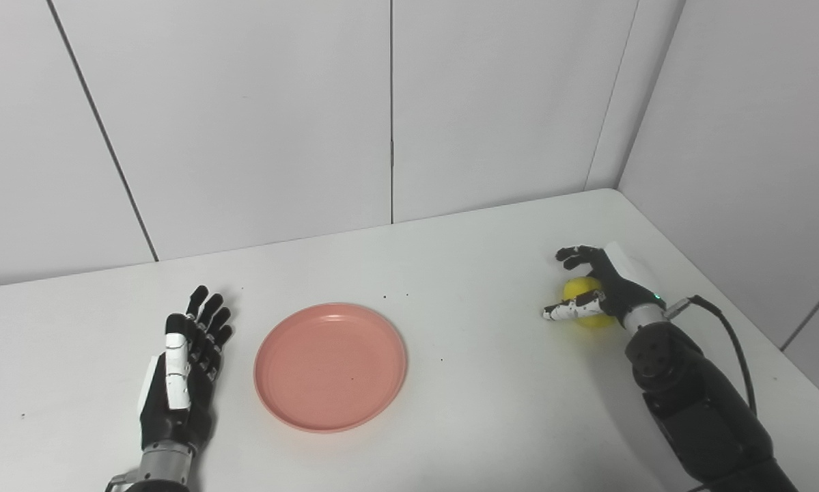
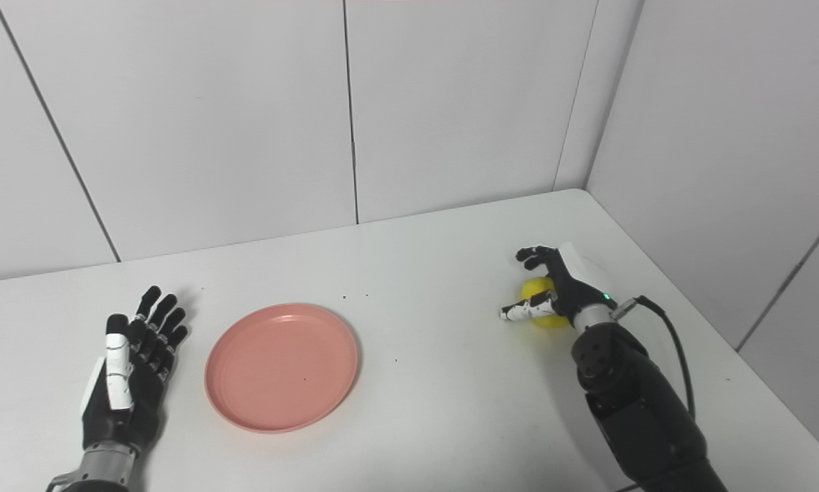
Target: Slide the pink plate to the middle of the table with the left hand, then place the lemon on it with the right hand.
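One pink plate (image 1: 330,366) and one lemon (image 1: 585,301) are seen on a white table (image 1: 464,273). The plate lies left of centre, just beside the left hand (image 1: 180,369) — fingers straight, spread, holding nothing. The lemon sits near the right edge, cupped by the right hand (image 2: 552,290); a firm grip cannot be confirmed. Bare tabletop lies between plate and lemon — walls bound the far and right sides.

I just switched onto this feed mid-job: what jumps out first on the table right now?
The pink plate stands out, empty, lying left of the table's middle. Just left of it the left hand lies open and flat, apart from the plate. Far off by the right edge, the right hand curls around the yellow lemon; whether it has a firm grip is unclear.
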Available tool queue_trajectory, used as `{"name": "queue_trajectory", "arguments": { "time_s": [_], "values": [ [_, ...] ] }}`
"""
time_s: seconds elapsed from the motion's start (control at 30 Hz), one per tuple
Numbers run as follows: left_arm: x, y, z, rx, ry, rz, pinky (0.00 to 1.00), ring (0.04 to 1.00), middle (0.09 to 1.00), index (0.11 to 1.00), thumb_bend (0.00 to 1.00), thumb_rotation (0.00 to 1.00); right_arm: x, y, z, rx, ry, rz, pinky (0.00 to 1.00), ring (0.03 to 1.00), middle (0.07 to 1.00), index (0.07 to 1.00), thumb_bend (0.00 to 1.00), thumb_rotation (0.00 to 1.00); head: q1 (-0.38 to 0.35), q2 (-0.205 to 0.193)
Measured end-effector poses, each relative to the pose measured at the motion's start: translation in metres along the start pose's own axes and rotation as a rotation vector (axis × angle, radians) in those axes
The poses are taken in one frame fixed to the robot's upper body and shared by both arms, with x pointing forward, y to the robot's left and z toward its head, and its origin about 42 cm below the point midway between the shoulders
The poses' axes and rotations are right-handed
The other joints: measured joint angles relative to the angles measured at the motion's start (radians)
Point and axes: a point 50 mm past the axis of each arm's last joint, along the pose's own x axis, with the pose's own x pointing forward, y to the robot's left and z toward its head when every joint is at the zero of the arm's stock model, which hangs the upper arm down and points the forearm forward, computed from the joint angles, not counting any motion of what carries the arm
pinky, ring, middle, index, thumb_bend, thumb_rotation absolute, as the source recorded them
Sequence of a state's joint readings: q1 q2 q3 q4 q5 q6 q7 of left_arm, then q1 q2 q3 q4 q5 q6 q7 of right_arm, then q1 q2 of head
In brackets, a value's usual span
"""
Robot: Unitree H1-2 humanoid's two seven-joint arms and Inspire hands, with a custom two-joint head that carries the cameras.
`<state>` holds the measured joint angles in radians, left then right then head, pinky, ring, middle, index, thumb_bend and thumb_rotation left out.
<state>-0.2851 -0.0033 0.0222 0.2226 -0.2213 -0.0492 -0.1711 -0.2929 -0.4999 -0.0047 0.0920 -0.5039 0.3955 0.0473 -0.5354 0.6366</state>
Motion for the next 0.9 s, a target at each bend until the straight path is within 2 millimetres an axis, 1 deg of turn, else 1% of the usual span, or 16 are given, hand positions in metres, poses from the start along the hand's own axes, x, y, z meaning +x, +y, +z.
{"name": "queue_trajectory", "arguments": {
  "time_s": [0.03, 0.2, 0.3, 0.33, 0.4, 0.43, 0.47, 0.53, 0.57, 0.6, 0.63, 0.73, 0.83, 0.87, 0.9],
  "values": [
    [0.0, 0.0, 0.0, 0.0, 0.0, 0.0, 0.98, 0.962, 0.964, 0.953, 0.7, 1.0, -0.001, 0.0, 0.001, -0.01, 0.002, 0.001, 0.58, 0.676, 0.735, 0.738, 0.82, 0.11, 0.0, 0.0],
    [0.0, 0.0, 0.0, 0.001, 0.001, 0.0, 0.97, 0.961, 0.963, 0.951, 0.69, 1.0, -0.007, -0.002, 0.006, -0.049, 0.01, 0.02, 0.52, 0.638, 0.719, 0.77, 0.85, 0.17, -0.002, 0.0],
    [0.0, 0.0, 0.0, 0.0, 0.002, 0.0, 0.98, 0.963, 0.966, 0.954, 0.68, 1.0, -0.009, -0.005, 0.007, -0.067, 0.016, 0.036, 0.47, 0.6, 0.687, 0.775, 0.84, 0.16, 0.002, 0.002],
    [0.0, 0.0, 0.0, 0.001, 0.003, 0.0, 0.98, 0.964, 0.967, 0.955, 0.68, 1.0, -0.009, -0.007, 0.006, -0.072, 0.021, 0.038, 0.43, 0.549, 0.649, 0.75, 0.81, 0.14, 0.002, 0.002],
    [0.0, 0.001, 0.0, 0.001, 0.005, 0.0, 0.98, 0.965, 0.967, 0.955, 0.68, 1.0, -0.01, -0.007, 0.006, -0.075, 0.024, 0.038, 0.4, 0.519, 0.626, 0.734, 0.79, 0.12, 0.002, 0.002],
    [0.0, 0.001, 0.0, 0.001, 0.005, 0.0, 0.98, 0.964, 0.967, 0.957, 0.69, 1.0, -0.01, -0.007, 0.005, -0.076, 0.023, 0.034, 0.46, 0.56, 0.64, 0.703, 0.77, 0.09, 0.002, 0.002],
    [0.0, 0.001, 0.0, 0.001, 0.005, 0.0, 0.98, 0.964, 0.967, 0.957, 0.69, 1.0, -0.011, -0.007, 0.004, -0.075, 0.025, 0.029, 0.48, 0.574, 0.645, 0.692, 0.76, 0.08, 0.002, 0.002],
    [0.0, 0.001, 0.0, 0.002, 0.005, -0.001, 0.98, 0.963, 0.966, 0.957, 0.69, 1.0, -0.013, -0.005, 0.002, -0.068, 0.026, 0.014, 0.44, 0.538, 0.612, 0.66, 0.72, 0.02, 0.002, 0.002],
    [-0.001, 0.001, 0.0, 0.003, 0.005, -0.001, 0.98, 0.963, 0.967, 0.957, 0.69, 1.0, -0.014, -0.003, 0.002, -0.059, 0.024, 0.001, 0.32, 0.426, 0.534, 0.649, 0.62, 0.01, 0.002, 0.002],
    [-0.001, 0.002, 0.0, 0.004, 0.006, -0.001, 0.98, 0.963, 0.967, 0.958, 0.69, 1.0, -0.015, -0.002, 0.003, -0.047, 0.024, -0.013, 0.29, 0.397, 0.509, 0.643, 0.59, 0.0, 0.005, 0.003],
    [-0.001, 0.002, 0.0, 0.004, 0.006, -0.001, 0.98, 0.964, 0.967, 0.958, 0.7, 1.0, -0.016, 0.0, 0.003, -0.033, 0.026, -0.029, 0.28, 0.382, 0.474, 0.599, 0.56, 0.0, 0.005, 0.003],
    [-0.001, 0.002, 0.0, 0.004, 0.009, -0.002, 0.98, 0.963, 0.965, 0.955, 0.7, 1.0, -0.017, 0.006, 0.007, 0.011, 0.01, -0.06, 0.27, 0.368, 0.452, 0.531, 0.53, 0.0, 0.006, 0.005],
    [-0.001, 0.002, 0.0, 0.003, 0.016, -0.002, 0.98, 0.961, 0.963, 0.951, 0.69, 1.0, -0.018, 0.008, 0.012, 0.041, -0.038, -0.11, 0.24, 0.335, 0.444, 0.515, 0.52, 0.0, 0.006, 0.005],
    [-0.001, 0.002, 0.0, 0.003, 0.016, -0.003, 0.98, 0.962, 0.964, 0.951, 0.69, 1.0, -0.018, 0.008, 0.012, 0.048, -0.046, -0.127, 0.25, 0.401, 0.452, 0.51, 0.52, 0.0, 0.006, 0.005],
    [-0.001, 0.002, 0.0, 0.003, 0.016, -0.002, 0.98, 0.962, 0.964, 0.952, 0.69, 1.0, -0.018, 0.007, 0.012, 0.053, -0.05, -0.139, 0.25, 0.424, 0.453, 0.51, 0.52, 0.0, 0.006, 0.005]
  ]
}}
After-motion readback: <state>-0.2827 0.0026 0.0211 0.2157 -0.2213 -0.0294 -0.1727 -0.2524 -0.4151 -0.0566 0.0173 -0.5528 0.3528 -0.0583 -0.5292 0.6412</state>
